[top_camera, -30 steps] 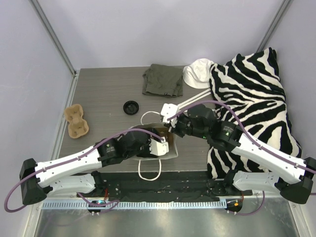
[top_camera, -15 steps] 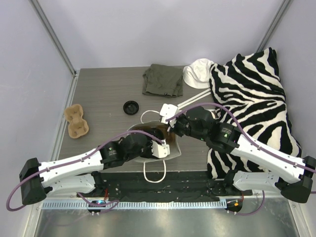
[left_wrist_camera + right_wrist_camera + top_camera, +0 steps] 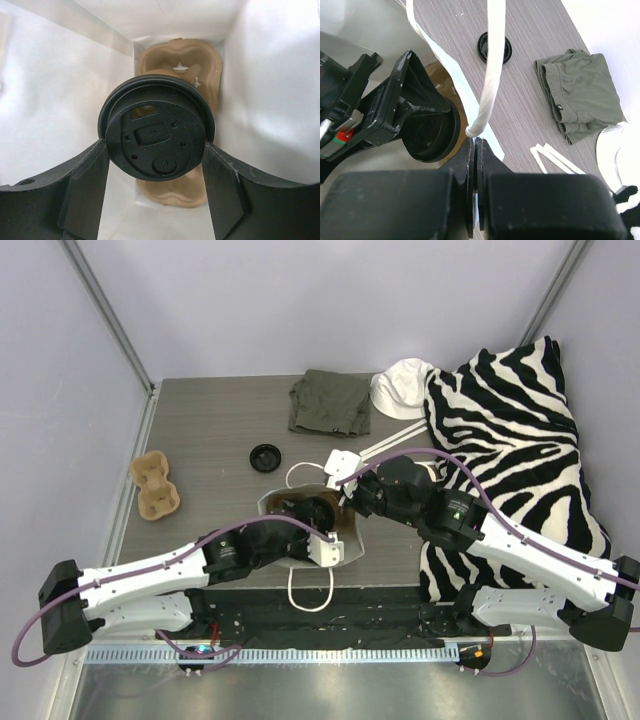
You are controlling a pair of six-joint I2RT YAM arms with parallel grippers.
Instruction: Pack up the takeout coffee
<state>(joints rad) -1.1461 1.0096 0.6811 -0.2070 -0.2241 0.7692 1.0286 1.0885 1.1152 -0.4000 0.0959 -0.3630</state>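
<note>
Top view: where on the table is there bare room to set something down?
Far-left corner, bordered by the cup carrier, loose lid and green cloth. Crowded at the bag, near middle; the zebra blanket covers the right side.

The takeout coffee (image 3: 157, 132) shows only its lid, the cup body hidden.

Left arm (image 3: 140, 575), right arm (image 3: 545, 558): white shells, black joints.
Cables (image 3: 415, 451): purple, one per arm.
Tool fingers (image 3: 82, 195): matt black, wedge-shaped.
Marking (image 3: 340, 136): small red patch behind those fingers, possibly a label.
</note>
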